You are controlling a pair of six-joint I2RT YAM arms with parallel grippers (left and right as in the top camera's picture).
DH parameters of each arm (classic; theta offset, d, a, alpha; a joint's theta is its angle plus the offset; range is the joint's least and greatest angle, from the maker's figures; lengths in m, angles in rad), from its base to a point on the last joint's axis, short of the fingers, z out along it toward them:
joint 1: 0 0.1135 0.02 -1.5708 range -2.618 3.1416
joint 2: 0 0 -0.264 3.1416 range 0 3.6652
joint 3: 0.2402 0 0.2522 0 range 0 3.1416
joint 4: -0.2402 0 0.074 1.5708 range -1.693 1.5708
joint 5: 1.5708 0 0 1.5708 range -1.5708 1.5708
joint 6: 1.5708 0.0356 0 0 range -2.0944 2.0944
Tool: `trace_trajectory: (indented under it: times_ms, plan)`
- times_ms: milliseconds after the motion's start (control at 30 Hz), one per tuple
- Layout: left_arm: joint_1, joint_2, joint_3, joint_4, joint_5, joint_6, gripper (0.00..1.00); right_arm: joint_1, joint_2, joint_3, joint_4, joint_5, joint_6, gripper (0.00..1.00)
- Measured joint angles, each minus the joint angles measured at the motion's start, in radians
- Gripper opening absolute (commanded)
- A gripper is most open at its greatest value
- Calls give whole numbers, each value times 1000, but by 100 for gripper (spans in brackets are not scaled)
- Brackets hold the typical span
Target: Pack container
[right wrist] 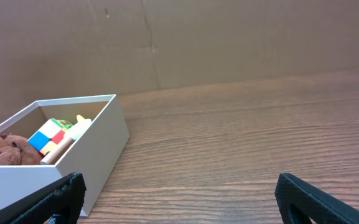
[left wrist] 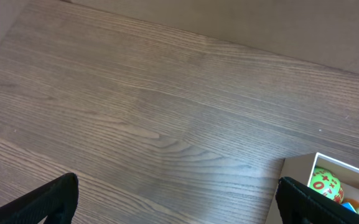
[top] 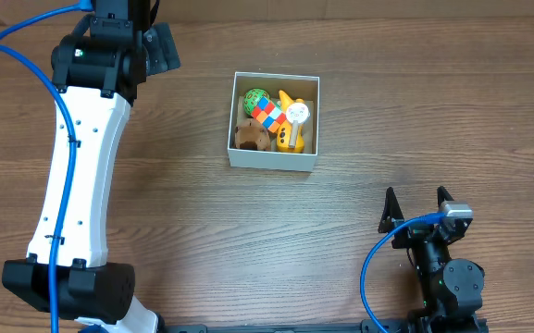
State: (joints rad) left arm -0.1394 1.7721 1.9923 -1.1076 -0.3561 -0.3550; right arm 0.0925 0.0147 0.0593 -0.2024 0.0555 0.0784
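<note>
Where the wood-grain table [top: 183, 222] nears its far edge, the container [top: 273, 159] sits a little right of centre. It is square and shallow, with white walls and an open top.

Inside, packed close:
- green ball [top: 254, 98] with red markings, in the far-left corner
- checkered block toy [top: 268, 116] in red, blue, white and orange, lying diagonally through the middle and touching the ball
- brown plush [top: 251, 136] in the near-left corner, against the wall
- yellow-orange toy [top: 291, 139] with a round white face, along the right side

The toys cover most of the floor.

Left gripper [left wrist: 178, 182]: fingers spread wide, nothing between them, over bare wood. It is left of the container and well apart from it. Only the box's far-left corner, with the green ball, shows at the lower right of the wrist view. The left arm [top: 77, 176], a white link, reaches from its base at the near-left edge up toward the far-left corner.

Right gripper [top: 416, 208]: fingers also apart and empty. It is low over the table at the near right and well clear of the container. Its wrist camera looks across the wood at the box's side wall, with the plush and block toy showing over the rim.

A blue cable [top: 26, 32] trails each arm. A plain brown backdrop [right wrist: 229, 43] stands behind the table.
</note>
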Motion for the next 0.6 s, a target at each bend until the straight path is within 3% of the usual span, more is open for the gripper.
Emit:
trace_trajectory:
  times_ms: [200, 333, 467, 600]
  plan:
    - [0, -19, -3, -87, -3, 23, 100, 0, 0, 0, 0, 0, 0, 100]
    - [-5, -149, -11, -100, 6, 26, 100, 0, 0, 0, 0, 0, 0, 100]
    - [-5, -441, -69, -79, 47, 25, 100, 0, 0, 0, 0, -1, 0, 100]
    - [-5, -789, -254, -44, 65, -5, 100, 0, 0, -1, -1, 0, 0, 100]
